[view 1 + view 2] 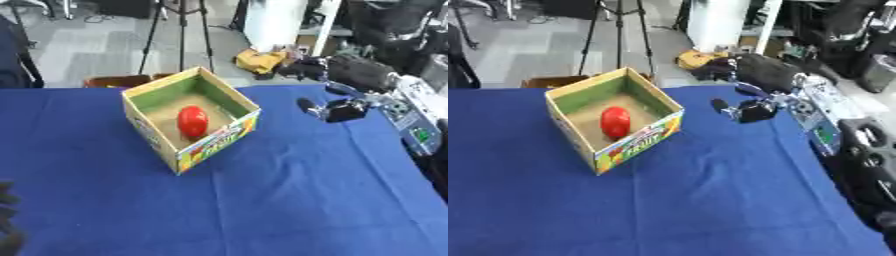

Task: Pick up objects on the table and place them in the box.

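Note:
An open cardboard box [219, 145] with a printed front stands on the blue tablecloth, left of the middle and turned corner-on. A red rounded object [192, 121] lies on its floor. My right hand [331, 110], black, hovers over the cloth to the right of the box, well apart from it, with its fingers relaxed and nothing in them. The right arm [815, 107] runs back along the table's right edge. Dark fingertips of my left hand [7, 220] show at the lower left corner, pointing right and holding nothing.
The blue table [262, 210] fills the near half of the view. Beyond its far edge are a brown carton [114, 81], tripod legs [182, 35], a yellow thing on the floor [261, 61] and dark equipment at the right.

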`<action>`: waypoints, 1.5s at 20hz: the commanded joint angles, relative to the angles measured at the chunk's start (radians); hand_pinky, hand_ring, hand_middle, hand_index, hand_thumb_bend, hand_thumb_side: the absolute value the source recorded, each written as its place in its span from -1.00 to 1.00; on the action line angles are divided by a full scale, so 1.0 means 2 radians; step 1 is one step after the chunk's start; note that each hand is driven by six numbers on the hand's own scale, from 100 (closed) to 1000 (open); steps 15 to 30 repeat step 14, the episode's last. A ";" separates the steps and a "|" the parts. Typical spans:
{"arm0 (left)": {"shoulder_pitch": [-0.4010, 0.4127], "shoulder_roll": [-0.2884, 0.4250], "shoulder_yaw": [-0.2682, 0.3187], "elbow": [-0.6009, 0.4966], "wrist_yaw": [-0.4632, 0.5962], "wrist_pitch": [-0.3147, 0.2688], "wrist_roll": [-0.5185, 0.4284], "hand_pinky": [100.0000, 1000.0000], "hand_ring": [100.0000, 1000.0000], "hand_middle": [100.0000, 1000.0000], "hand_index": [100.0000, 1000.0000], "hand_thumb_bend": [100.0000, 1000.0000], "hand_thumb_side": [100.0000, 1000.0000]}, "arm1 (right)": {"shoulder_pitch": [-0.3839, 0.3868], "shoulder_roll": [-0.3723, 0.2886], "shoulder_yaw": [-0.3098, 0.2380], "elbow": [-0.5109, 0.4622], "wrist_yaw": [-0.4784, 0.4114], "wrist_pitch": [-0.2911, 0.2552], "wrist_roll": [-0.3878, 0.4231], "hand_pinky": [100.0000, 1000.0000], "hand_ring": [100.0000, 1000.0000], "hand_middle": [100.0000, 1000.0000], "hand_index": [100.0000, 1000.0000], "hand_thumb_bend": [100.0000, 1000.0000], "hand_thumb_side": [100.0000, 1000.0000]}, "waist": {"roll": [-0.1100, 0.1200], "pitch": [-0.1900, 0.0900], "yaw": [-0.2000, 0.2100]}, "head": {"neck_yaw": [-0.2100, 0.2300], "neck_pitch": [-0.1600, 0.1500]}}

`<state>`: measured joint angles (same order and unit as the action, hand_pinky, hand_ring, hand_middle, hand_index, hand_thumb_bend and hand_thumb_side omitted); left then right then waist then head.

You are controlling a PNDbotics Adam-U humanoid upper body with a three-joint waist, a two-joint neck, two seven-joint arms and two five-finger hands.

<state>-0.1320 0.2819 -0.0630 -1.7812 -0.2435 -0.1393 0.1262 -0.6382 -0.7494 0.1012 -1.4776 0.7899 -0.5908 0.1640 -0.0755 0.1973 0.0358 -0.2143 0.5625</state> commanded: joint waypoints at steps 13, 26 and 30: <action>0.001 0.004 0.007 -0.003 -0.004 0.001 0.008 0.08 -0.48 -0.02 0.42 1.00 0.46 | 0.058 -0.063 -0.054 -0.069 -0.117 0.062 0.077 0.30 0.32 0.56 1.00 -0.58 -0.45 | 0.000 -0.008 -0.012 | 0.023 0.022; 0.002 0.004 0.006 -0.003 -0.004 0.000 0.007 0.08 -0.48 -0.02 0.42 1.00 0.46 | 0.061 -0.064 -0.055 -0.070 -0.120 0.063 0.080 0.30 0.32 0.56 1.00 -0.61 -0.42 | 0.000 -0.008 -0.014 | 0.024 0.023; 0.002 0.004 0.006 -0.003 -0.004 0.000 0.007 0.08 -0.48 -0.02 0.42 1.00 0.46 | 0.061 -0.064 -0.055 -0.070 -0.120 0.063 0.080 0.30 0.32 0.56 1.00 -0.61 -0.42 | 0.000 -0.008 -0.014 | 0.024 0.023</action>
